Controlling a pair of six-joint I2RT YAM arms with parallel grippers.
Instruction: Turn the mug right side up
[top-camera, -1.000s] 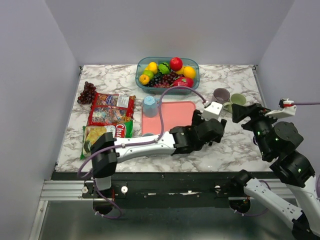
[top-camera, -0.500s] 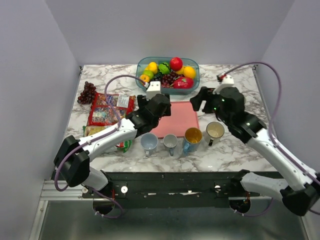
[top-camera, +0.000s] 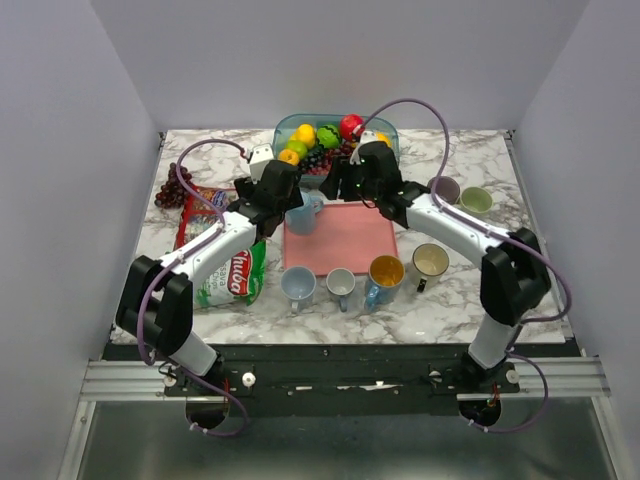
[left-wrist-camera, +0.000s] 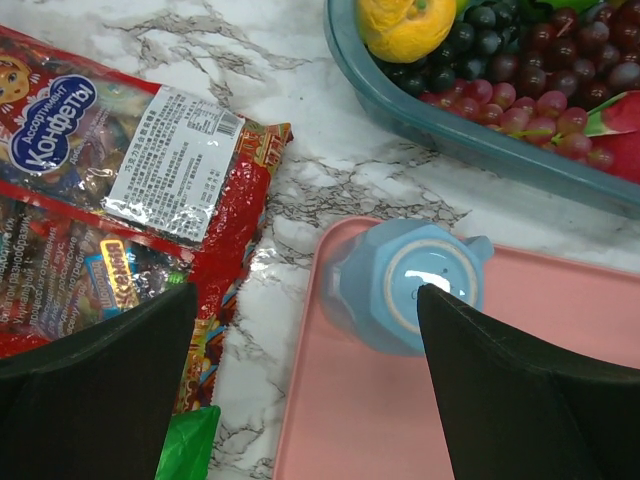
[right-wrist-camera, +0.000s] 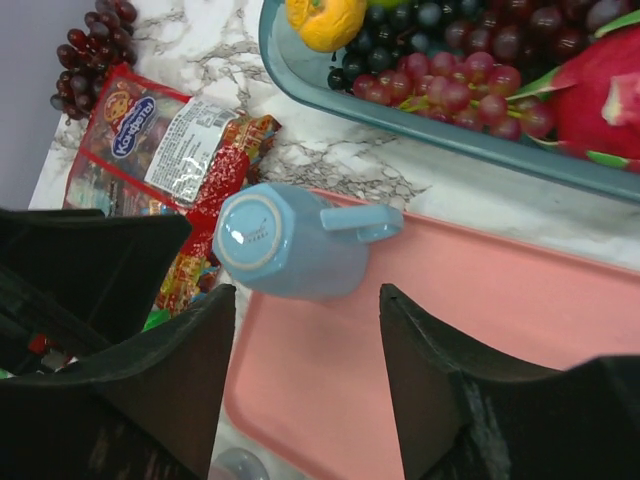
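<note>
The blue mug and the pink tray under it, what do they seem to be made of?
Blue mug: probably glazed ceramic, possibly glossy plastic. Its upturned base shows bright reflections and a raised foot ring.
Pink tray: likely plastic with a smooth satin finish. The colour is even and the rim is rounded and looks moulded.

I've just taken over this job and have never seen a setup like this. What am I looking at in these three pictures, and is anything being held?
The wide picture looks down from above and behind two robot arms bolted to the table, the left arm and the right arm. The other two pictures come from a camera on each wrist; the dark shapes at the bottom are that arm's own jaws. Both pairs stand open near the blue mug, which sits upside down on a corner of the pink tray. Nothing is held. Around it lie a fruit bowl, snack packets, loose grapes and more mugs, all upright.
</note>
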